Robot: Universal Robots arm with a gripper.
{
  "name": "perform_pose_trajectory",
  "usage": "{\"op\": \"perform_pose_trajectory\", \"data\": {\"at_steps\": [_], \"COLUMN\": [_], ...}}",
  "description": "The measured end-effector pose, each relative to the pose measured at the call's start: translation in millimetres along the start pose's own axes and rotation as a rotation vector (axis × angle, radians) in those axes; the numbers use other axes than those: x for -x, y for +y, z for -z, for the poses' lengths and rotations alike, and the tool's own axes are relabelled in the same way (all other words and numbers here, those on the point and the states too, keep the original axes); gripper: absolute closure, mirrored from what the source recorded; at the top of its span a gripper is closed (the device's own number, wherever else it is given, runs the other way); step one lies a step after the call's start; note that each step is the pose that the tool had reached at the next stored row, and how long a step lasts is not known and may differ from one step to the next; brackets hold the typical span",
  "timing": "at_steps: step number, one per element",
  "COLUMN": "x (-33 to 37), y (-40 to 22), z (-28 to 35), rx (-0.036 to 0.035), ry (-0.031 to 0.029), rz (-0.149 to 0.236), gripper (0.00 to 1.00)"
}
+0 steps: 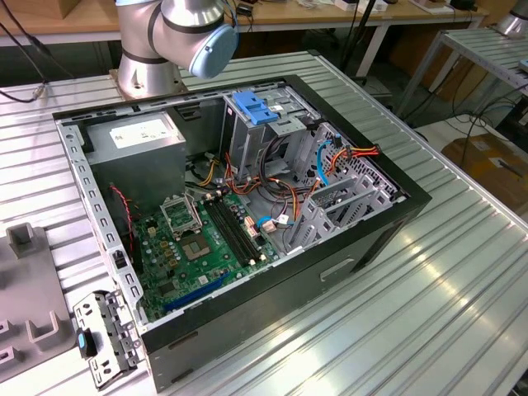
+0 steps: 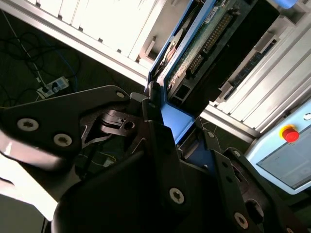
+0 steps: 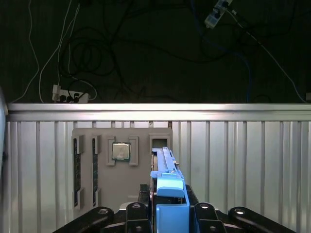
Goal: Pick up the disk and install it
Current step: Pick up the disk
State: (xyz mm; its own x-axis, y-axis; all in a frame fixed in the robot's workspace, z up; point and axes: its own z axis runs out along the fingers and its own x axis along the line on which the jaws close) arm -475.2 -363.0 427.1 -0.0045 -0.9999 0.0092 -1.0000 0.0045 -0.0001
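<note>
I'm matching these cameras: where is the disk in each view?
Exterior view: the arm runs off the top edge.
First wrist view: the disk stands edge-on in the tool, before the grey parts tray.
Second wrist view: the disk in the tool, circuit board showing.
Shared landmark: the ribbed metal table.

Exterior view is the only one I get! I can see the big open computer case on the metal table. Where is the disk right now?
Observer: In the first wrist view, the flat silver-metal disk with blue side rails is clamped edge-on in the black gripper.
Operator: Ooh! Is there anything else near it?
Observer: Yes. Beyond the disk in that same view lies a flat grey holder tray on the ribbed table, with a square silver chip sitting in one of its pockets.
</note>
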Motion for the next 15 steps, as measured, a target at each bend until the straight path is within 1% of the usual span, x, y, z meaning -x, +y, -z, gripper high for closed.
{"op": "perform_pose_trajectory", "data": {"at_steps": [9,13,15], "x": [0.0,-0.1,-0.1], "y": [0.0,0.0,0.0], "z": [6.3,11.0,11.0], "rx": [-0.0001,0.0000,-0.0002], "ry": [0.0000,0.0000,-0.0001], "rz": [0.000,0.000,0.000], "gripper": [0.63,0.63,0.63]}}
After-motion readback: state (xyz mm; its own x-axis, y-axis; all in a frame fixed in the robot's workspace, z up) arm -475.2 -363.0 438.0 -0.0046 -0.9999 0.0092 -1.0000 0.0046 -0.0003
